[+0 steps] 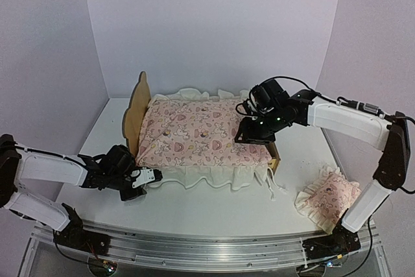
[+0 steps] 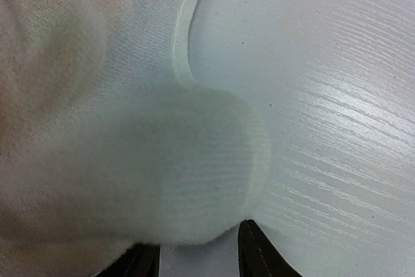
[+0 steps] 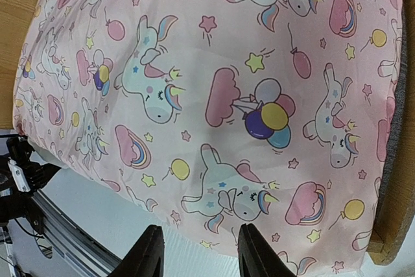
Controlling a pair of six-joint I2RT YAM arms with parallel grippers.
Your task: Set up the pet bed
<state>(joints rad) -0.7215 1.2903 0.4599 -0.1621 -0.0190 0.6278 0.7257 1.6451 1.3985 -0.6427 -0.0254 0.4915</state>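
The pet bed [image 1: 135,113] is set at the middle of the table [image 1: 214,209] and is draped with a pink cover [image 1: 194,137]. A pillow [image 1: 327,196] is laid to its right. The right gripper [image 1: 249,135] is held over the foot end, jaws parted and empty. The left gripper [image 1: 150,176] is placed at the front ruffle [image 2: 162,180], jaws parted.

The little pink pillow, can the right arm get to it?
Probably yes. The pillow lies uncovered on the table by the right arm's base. The right gripper hangs over the pet bed, so the arm must fold back close to itself, which could be awkward.
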